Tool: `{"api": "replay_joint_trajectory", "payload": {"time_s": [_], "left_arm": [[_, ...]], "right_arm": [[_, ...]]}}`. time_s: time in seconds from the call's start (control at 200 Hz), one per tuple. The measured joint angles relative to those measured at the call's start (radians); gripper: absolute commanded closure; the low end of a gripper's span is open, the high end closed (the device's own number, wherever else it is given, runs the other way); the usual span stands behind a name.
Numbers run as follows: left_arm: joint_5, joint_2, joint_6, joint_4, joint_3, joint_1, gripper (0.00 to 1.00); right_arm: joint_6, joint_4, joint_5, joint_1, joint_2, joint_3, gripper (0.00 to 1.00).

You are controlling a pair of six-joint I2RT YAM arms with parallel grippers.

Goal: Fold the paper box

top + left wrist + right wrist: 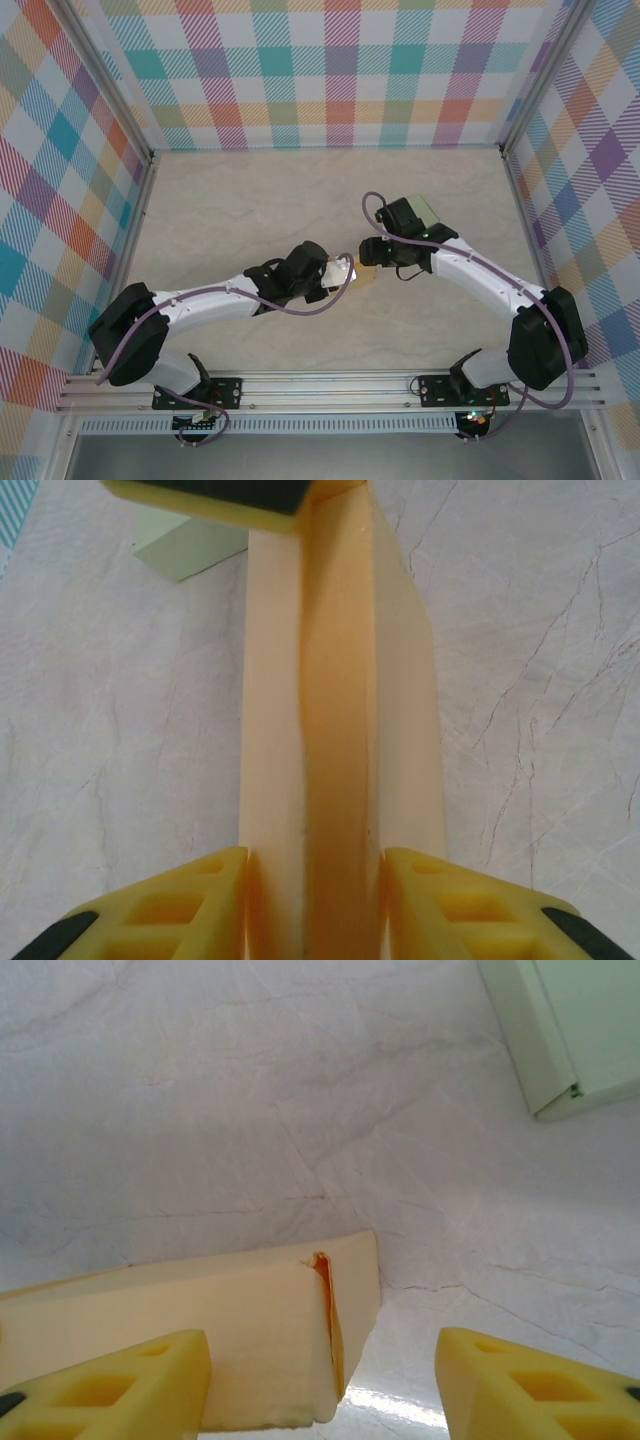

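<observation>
From above, the paper box (360, 272) was held above the desk (250, 200) between the left hand (335, 272) and the right hand (378, 262), with a green box (425, 212) just behind it. In the left wrist view, the left hand (315, 880) was clamped on the paper box (340, 730). In the right wrist view, the right hand (320, 1360) stood apart, the paper box (200, 1330) beside one finger.

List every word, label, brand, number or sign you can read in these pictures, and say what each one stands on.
No readable text in any view.
paper box: plain cream faces, no print.
pale green box: plain, no label on the faces shown.
checked walls: coloured pattern only, no words.
marbled table: veining only, no markings.
</observation>
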Motion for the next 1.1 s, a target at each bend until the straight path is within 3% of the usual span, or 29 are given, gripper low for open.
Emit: {"api": "replay_joint_trajectory", "payload": {"time_s": [0.16, 0.385, 0.53, 0.64, 0.695, 0.875, 1.1], "left_arm": [[-0.003, 0.002, -0.015, 0.001, 0.001, 0.0, 0.64], [-0.004, 0.002, -0.041, 0.029, -0.01, 0.0, 0.6], [-0.003, 0.001, -0.075, 0.055, -0.021, 0.0, 0.58], [-0.005, 0.001, -0.115, 0.063, -0.026, 0.0, 0.5], [-0.007, 0.001, -0.139, 0.072, -0.031, 0.0, 0.34], [-0.016, -0.037, -0.29, 0.098, -0.045, 0.001, 0.02], [-0.098, -0.099, -0.699, 0.131, -0.032, 0.023, 0.0]], "right_arm": [[0.013, 0.064, -0.044, -0.019, -0.021, -0.065, 0.44], [0.017, 0.144, -0.101, -0.041, -0.027, -0.114, 0.65], [0.025, 0.184, -0.116, -0.046, -0.031, -0.133, 0.67], [0.033, 0.204, -0.121, -0.049, -0.038, -0.148, 0.67], [0.036, 0.211, -0.122, -0.049, -0.04, -0.152, 0.67], [0.037, 0.22, -0.123, -0.051, -0.04, -0.154, 0.68], [0.036, 0.22, -0.128, -0.051, -0.043, -0.156, 0.69]]}}
